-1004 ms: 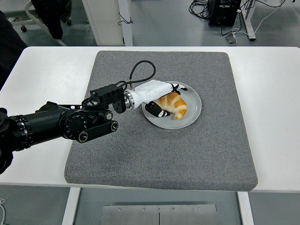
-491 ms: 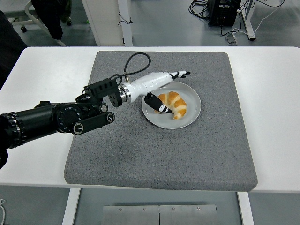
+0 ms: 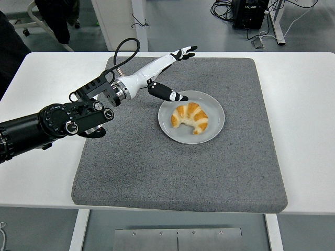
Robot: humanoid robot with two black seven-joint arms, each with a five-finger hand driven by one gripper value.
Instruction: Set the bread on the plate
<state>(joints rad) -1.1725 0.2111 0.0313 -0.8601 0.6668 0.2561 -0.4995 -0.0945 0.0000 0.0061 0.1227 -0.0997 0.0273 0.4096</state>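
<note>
A golden croissant (image 3: 190, 116) lies on the round grey plate (image 3: 215, 110) in the middle of the grey mat. My left hand (image 3: 177, 73) hovers above the mat at the plate's upper left, clear of the bread. Its fingers are spread wide, with the thumb (image 3: 168, 94) pointing down toward the plate rim and the other fingers (image 3: 184, 52) stretched up and away. It holds nothing. The right arm does not show.
The grey mat (image 3: 157, 167) covers the centre of the white table (image 3: 303, 130). A cable (image 3: 125, 49) loops over my left wrist. Chair legs, a white post and cables stand on the floor beyond the table's far edge.
My left hand let go of the croissant, opened, and drew back up and to the left off the plate. The croissant stays on the plate.
</note>
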